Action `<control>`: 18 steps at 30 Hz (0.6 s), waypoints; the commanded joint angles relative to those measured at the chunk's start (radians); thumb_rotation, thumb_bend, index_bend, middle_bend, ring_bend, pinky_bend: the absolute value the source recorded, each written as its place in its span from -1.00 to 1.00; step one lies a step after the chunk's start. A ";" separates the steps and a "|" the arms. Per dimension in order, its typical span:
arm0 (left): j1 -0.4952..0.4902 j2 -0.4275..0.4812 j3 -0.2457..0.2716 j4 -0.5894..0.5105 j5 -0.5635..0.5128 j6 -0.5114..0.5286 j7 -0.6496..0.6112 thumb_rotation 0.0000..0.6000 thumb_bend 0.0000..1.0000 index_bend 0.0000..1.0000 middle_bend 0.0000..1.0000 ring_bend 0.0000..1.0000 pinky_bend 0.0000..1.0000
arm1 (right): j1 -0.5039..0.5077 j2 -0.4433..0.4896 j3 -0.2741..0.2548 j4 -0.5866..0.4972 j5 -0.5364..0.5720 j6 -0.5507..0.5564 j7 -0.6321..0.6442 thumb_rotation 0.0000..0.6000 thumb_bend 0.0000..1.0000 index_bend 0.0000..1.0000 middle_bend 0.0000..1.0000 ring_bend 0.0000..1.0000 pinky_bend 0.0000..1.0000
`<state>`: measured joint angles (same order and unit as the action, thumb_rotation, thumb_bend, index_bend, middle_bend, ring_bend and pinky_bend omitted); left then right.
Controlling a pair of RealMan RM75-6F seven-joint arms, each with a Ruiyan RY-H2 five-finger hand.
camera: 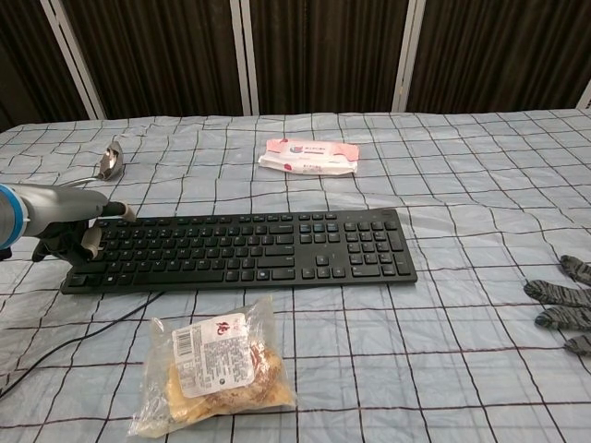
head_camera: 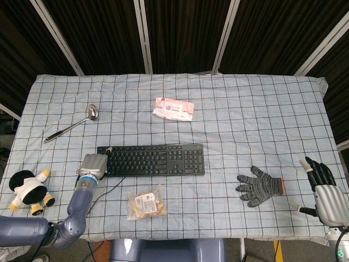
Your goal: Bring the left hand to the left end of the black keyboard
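Note:
The black keyboard (head_camera: 151, 160) (camera: 242, 249) lies across the middle of the checked cloth, its cable trailing off its left end toward the front edge. My left hand (head_camera: 94, 164) (camera: 78, 228) sits at the keyboard's left end, over its corner, with the fingers curled down around nothing; whether they touch the keys I cannot tell. My right hand (head_camera: 325, 192) hangs off the table's right front corner, fingers apart and holding nothing. It does not show in the chest view.
A metal ladle (head_camera: 71, 123) lies back left and a pink wipes pack (head_camera: 174, 109) behind the keyboard. In front of the keyboard is a snack bag (head_camera: 145, 201). A grey glove (head_camera: 259, 185) lies at right, a plush toy (head_camera: 28, 189) at the left edge.

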<state>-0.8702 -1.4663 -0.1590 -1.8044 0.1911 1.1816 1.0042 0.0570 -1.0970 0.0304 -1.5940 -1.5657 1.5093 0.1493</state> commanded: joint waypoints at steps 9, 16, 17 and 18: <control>-0.020 -0.014 0.008 0.029 -0.026 -0.016 -0.004 1.00 1.00 -1.00 0.79 0.59 0.20 | -0.001 0.001 0.000 -0.001 -0.004 0.003 0.003 1.00 -0.90 -1.00 -1.00 -1.00 -1.00; -0.031 -0.024 0.019 0.041 -0.035 -0.019 -0.004 1.00 1.00 -1.00 0.79 0.59 0.20 | -0.002 0.000 0.000 -0.001 -0.005 0.006 0.004 1.00 -0.90 -1.00 -1.00 -1.00 -1.00; -0.032 -0.025 0.018 0.041 -0.037 -0.020 -0.006 1.00 1.00 -1.00 0.79 0.59 0.20 | -0.002 -0.001 0.000 -0.001 -0.005 0.005 0.004 1.00 -0.90 -1.00 -1.00 -1.00 -1.00; -0.033 -0.025 0.018 0.041 -0.040 -0.021 -0.006 1.00 1.00 -1.00 0.79 0.59 0.20 | -0.001 -0.001 0.000 -0.001 -0.005 0.005 0.004 1.00 -0.90 -1.00 -1.00 -1.00 -1.00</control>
<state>-0.9026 -1.4913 -0.1409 -1.7631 0.1524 1.1615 0.9985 0.0555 -1.0975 0.0304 -1.5950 -1.5709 1.5144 0.1529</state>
